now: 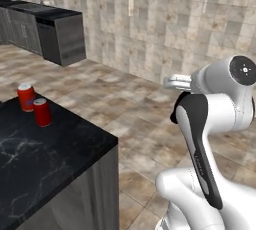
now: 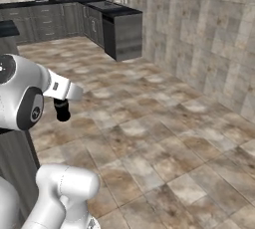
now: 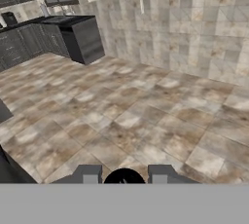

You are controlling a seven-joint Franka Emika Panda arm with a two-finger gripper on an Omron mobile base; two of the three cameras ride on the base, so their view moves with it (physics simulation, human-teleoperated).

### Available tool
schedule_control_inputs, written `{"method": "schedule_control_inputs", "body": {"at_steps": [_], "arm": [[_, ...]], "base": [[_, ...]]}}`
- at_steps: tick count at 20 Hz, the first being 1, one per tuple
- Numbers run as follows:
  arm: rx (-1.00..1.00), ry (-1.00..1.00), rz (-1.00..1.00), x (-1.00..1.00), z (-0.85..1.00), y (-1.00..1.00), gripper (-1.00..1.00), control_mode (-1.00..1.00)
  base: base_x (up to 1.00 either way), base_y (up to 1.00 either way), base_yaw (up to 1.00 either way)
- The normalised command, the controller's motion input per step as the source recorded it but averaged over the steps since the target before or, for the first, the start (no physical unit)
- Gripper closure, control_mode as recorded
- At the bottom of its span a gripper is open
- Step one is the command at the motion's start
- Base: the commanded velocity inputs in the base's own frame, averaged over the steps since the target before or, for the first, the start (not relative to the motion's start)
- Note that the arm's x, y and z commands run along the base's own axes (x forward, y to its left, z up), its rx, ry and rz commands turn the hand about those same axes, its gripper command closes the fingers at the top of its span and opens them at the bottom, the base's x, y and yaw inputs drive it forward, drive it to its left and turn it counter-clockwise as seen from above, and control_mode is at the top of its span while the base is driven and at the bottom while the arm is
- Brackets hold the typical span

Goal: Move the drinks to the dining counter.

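- On the black desk (image 1: 45, 159) corner: two red cans (image 1: 26, 97), (image 1: 42, 112), upright, just beside each other.
- hand (image 3: 124, 179) closed on small dark bottle (image 2: 62, 109), over the floor (image 2: 164, 138).
- Bottle likely light, rigid, slick; hold mid-body.
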Motion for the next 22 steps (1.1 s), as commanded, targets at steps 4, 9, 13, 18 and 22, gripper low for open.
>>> {"method": "schedule_control_inputs", "body": {"at_steps": [4, 9, 13, 18, 22], "arm": [[0.00, 0.00, 0.00, 0.00, 0.00, 0.00, 1.00, 1.00], [0.00, 0.00, 0.00, 0.00, 0.00, 0.00, 1.00, 1.00], [0.00, 0.00, 0.09, 0.00, 0.00, 0.00, 1.00, -1.00], [0.00, -0.01, 0.17, 0.00, 0.09, 0.08, 1.00, -1.00], [-0.04, -0.06, 0.20, -0.10, 0.26, 0.15, 1.00, -1.00]], "base": [[0.01, 0.10, 0.17], [0.00, 0.10, 0.20], [0.00, 0.01, 0.09], [0.00, 0.00, 0.00], [0.00, 0.00, 0.00]]}}
